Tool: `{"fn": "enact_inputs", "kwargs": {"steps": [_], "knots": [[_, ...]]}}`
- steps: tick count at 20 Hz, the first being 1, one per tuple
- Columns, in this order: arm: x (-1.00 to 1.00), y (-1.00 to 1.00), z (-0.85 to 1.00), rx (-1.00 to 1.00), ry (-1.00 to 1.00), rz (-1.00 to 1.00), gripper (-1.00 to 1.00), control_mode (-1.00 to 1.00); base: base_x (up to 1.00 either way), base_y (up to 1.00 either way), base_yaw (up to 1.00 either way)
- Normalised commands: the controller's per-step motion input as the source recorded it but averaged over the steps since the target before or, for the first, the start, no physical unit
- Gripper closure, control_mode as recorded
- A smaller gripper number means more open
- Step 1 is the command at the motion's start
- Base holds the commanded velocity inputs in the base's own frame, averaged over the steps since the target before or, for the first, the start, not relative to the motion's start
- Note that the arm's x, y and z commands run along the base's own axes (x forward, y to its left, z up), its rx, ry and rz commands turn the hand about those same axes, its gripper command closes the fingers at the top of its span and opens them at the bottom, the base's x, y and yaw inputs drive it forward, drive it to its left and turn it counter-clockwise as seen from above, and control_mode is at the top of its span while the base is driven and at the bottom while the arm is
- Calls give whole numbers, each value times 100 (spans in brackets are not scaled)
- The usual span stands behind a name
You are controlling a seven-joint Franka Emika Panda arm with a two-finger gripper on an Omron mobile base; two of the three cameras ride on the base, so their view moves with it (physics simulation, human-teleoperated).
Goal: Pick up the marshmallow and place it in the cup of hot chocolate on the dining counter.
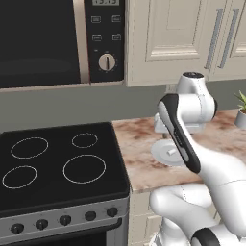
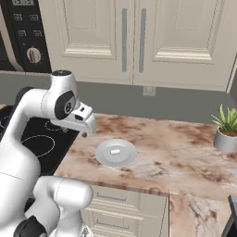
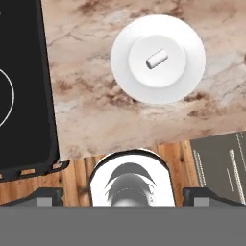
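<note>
Marshmallow [image 3: 157, 58]: small, white, lying on its side at centre of plate [image 3: 192, 77]; also visible on plate in right base view [image 2: 115, 151]. Plate: round, pale, resting on marbled brown-and-cream worktop [image 3: 86, 91], near front edge, just right of hob [image 2: 41, 141]. Hob: black glass, ring markings, knobs along front. Hand [image 2: 86, 126]: raised above worktop, to hob side of plate, clear of marshmallow, holding nothing. Fingertips [image 3: 48, 196] seen at far left and far right of hand view, set wide apart; jaws fully spread. Arm [image 1: 180, 132]: bent over worktop, partly hiding plate in left base view. Microwave [image 1: 57, 41]: mounted above hob. Cream wall cabinets [image 2: 134, 39] above worktop. Potted plant [image 2: 226, 129]: at back of worktop, well apart from plate, to its right.
</note>
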Motion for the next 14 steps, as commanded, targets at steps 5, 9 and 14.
{"fn": "enact_inputs", "kwargs": {"steps": [5,9,14], "knots": [[0,-31,-36,3,11,-21,-100,-100,0,0,0],[3,-38,-31,0,12,-17,-100,-100,0,0,0],[9,-32,-36,0,5,-15,-100,-100,0,0,0]]}}
